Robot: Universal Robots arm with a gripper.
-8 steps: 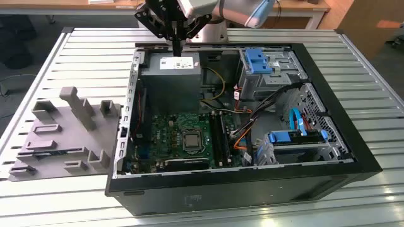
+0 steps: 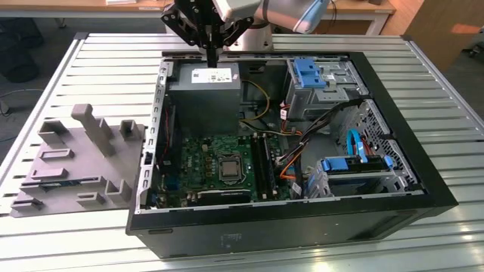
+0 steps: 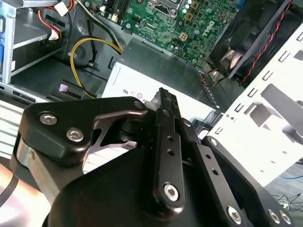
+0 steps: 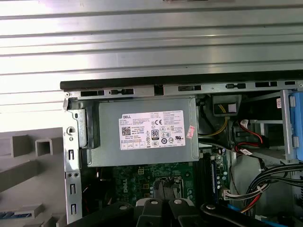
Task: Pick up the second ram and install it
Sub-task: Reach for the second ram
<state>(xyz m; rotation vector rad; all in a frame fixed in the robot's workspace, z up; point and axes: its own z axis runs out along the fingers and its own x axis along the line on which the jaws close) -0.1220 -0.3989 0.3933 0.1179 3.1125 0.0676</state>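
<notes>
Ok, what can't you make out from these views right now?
Ram stick: exterior view, only a thin bluish strip in the grey holder, too small to confirm.
Memory slots: exterior view, too dark to tell whether any is filled; first wrist view, cut off by the picture edge.
Power supply: second wrist view, the body of the pincer hides most of it.

My arm (image 2: pixel 281 12) was cut off at the exterior view's top edge. In the second wrist view my jaws' black body hid much of the power supply (image 3: pixel 142 82), and the picture's edge cropped the motherboard (image 3: pixel 156 23). The second ram (image 2: pixel 59 184) lay low in the grey holder (image 2: pixel 83 170), too small to show chips or label; the first wrist view clipped its blue end (image 4: pixel 7 215) at the corner. Whether the black slot strips (image 2: pixel 261 164) held a stick, I could not tell.
</notes>
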